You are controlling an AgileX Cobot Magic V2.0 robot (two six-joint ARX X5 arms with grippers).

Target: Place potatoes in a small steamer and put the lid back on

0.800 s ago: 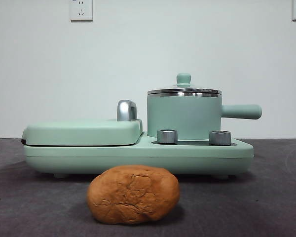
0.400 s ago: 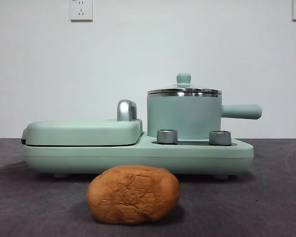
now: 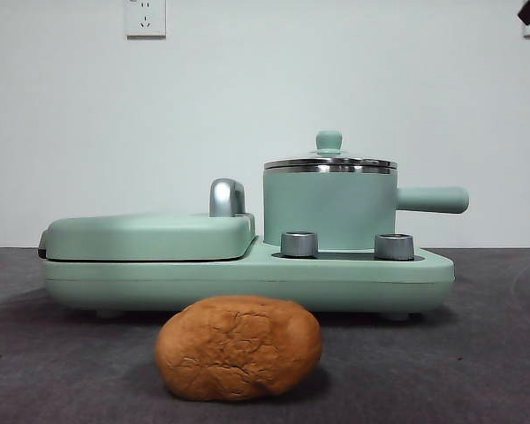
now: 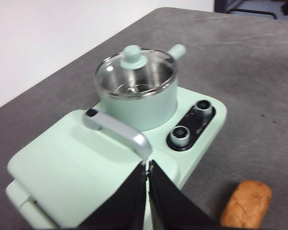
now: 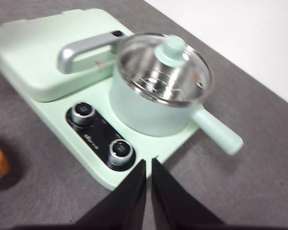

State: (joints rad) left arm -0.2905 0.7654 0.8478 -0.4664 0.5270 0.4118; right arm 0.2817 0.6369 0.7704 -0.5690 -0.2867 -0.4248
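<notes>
Front view: one potato (image 3: 238, 348) lies on the worktop's near edge, one lid (image 3: 329, 161) covers the one steamer (image 3: 329, 208); nothing looks done yet. Left wrist view: left hand (image 4: 147, 166) clenched, empty, above the grill plate (image 4: 67, 167). Right wrist view: right hand (image 5: 148, 164) clenched, empty, near the steamer.

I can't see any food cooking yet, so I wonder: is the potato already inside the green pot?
No. The potato lies on the table in front of the appliance, and the lid sits closed on the small steamer.
</notes>
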